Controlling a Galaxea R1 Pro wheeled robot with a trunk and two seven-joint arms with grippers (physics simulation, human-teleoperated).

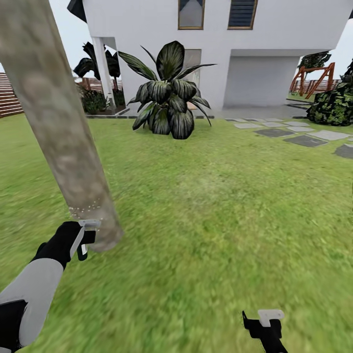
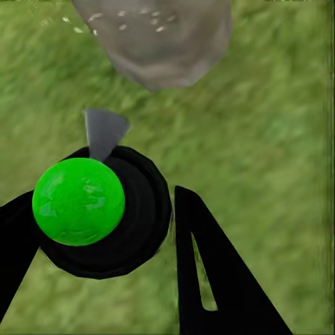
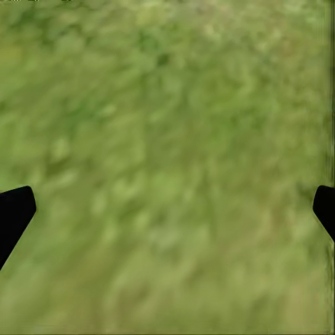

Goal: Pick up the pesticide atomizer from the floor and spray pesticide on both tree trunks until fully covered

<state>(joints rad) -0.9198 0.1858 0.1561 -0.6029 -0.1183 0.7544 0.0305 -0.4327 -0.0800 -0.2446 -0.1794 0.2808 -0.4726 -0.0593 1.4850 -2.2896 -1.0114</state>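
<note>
Left gripper clamped on atomizer, nozzle toward spray-flecked tree trunk base, right gripper spread over grass.

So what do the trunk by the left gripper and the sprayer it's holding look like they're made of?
The tree trunk looks like smooth bark: matte, mottled grey-beige and brown, with white pesticide specks near its base. The pesticide atomizer, held in the left gripper, looks like plastic: a glossy bright green cap on a dull black round body, with a grey nozzle tip. Being a render, that's only a guess.
</note>
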